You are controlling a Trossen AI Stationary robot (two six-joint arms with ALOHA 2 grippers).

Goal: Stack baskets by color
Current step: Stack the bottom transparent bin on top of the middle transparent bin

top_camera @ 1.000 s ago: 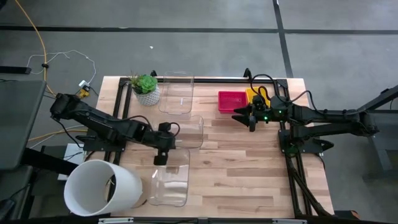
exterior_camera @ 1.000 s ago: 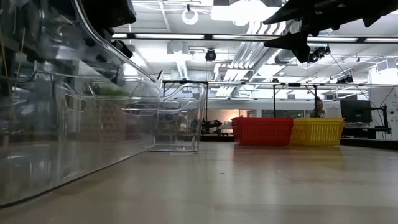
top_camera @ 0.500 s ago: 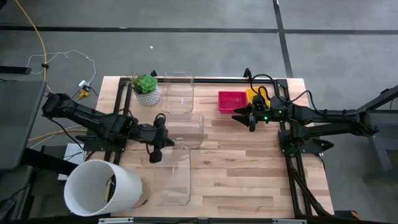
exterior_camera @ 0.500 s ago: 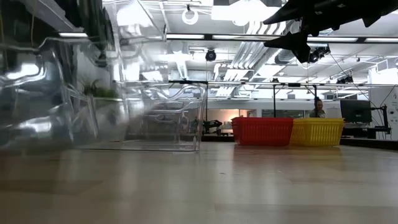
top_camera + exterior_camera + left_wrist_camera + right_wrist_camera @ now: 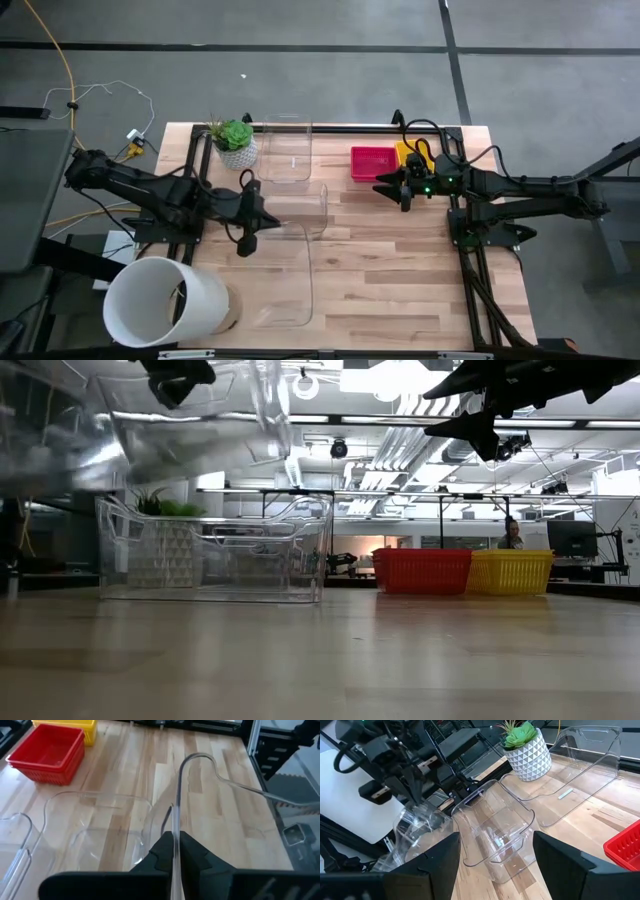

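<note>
White plastic fills the lower left of the high view: a big cylinder [image 5: 163, 300] lying at the table's [image 5: 400, 270] front left corner. Above it the left arm reaches in from the left edge, and the left gripper [image 5: 247, 226] sits left of centre, clenched on the wall of a clear bin [image 5: 280, 275]. The left wrist view shows the two fingers [image 5: 197, 855] pinching that thin wall between them, and the low view shows the bin lifted off the table in the upper left of the frame. A second clear bin [image 5: 297, 208] stands at centre left, and a third [image 5: 285, 150] lies at the upper edge of the table. Just left of the third is a potted plant [image 5: 235, 142]. Right of centre, near the table's upper edge, a red basket [image 5: 372, 162] stands with a yellow basket [image 5: 409, 153] touching its right side; in the low view they stand side by side on the wood. The right gripper [image 5: 392, 188] hangs just below the red basket, fingers spread wide and holding nothing, its arm stretching away to the right edge.
</note>
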